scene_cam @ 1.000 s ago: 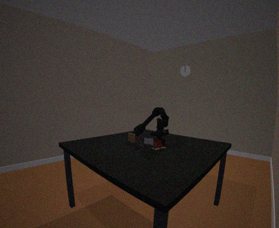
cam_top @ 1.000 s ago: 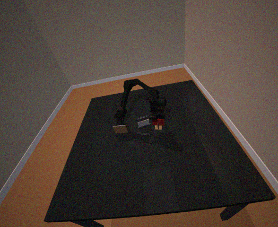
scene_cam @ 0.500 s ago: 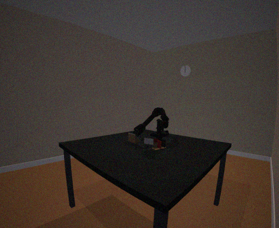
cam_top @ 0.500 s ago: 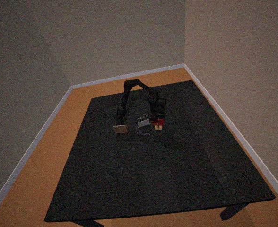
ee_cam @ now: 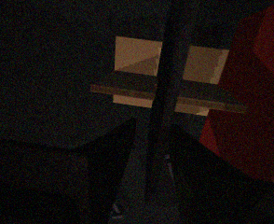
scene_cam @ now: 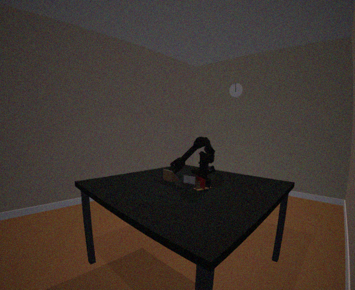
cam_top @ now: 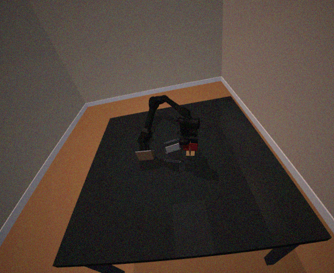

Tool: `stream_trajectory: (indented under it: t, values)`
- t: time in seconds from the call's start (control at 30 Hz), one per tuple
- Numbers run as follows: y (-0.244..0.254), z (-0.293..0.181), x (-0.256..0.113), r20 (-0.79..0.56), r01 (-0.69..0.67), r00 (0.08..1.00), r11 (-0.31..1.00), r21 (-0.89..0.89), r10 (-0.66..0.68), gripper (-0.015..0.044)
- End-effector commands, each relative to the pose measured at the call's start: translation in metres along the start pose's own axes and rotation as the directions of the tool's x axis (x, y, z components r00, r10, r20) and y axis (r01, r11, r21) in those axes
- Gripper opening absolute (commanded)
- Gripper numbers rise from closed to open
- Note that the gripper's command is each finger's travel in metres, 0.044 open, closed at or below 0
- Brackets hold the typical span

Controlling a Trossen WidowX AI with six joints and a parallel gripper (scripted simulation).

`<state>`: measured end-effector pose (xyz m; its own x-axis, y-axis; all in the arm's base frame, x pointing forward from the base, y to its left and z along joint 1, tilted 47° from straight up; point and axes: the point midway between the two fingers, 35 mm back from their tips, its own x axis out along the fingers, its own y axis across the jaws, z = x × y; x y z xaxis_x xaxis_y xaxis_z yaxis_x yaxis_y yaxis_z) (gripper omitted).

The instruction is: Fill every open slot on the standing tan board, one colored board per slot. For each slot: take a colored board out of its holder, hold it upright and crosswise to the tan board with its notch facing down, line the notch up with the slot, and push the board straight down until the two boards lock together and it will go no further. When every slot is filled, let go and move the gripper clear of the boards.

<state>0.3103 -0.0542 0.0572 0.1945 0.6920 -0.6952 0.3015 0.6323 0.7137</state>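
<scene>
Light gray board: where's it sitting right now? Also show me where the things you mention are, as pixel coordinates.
In the top and exterior views, the light gray board [cam_top: 172, 148] [scene_cam: 189, 179] is between the brown board [cam_top: 145, 154] [scene_cam: 169, 175] on image left and the red piece [cam_top: 193, 147] [scene_cam: 201, 182] [ee_cam: 249, 98] on image right.
</scene>
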Motion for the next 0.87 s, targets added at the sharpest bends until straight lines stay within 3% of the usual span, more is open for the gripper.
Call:
stream_trajectory:
  t: [0.0,0.27,0.5,0.83]
  values:
    - [0.000,0.000,0.000,0.000,0.001,1.000,1.000,-0.001,-0.001,0.0161]
    - [0.000,0.000,-0.002,0.000,0.001,1.000,1.000,-0.001,-0.001,0.0161]
    - [-0.001,0.000,-0.076,-0.001,-0.001,1.000,1.000,0.004,0.001,0.0161]
    - [-0.002,0.004,-0.078,-0.001,-0.001,1.000,1.000,0.004,0.001,0.0161]
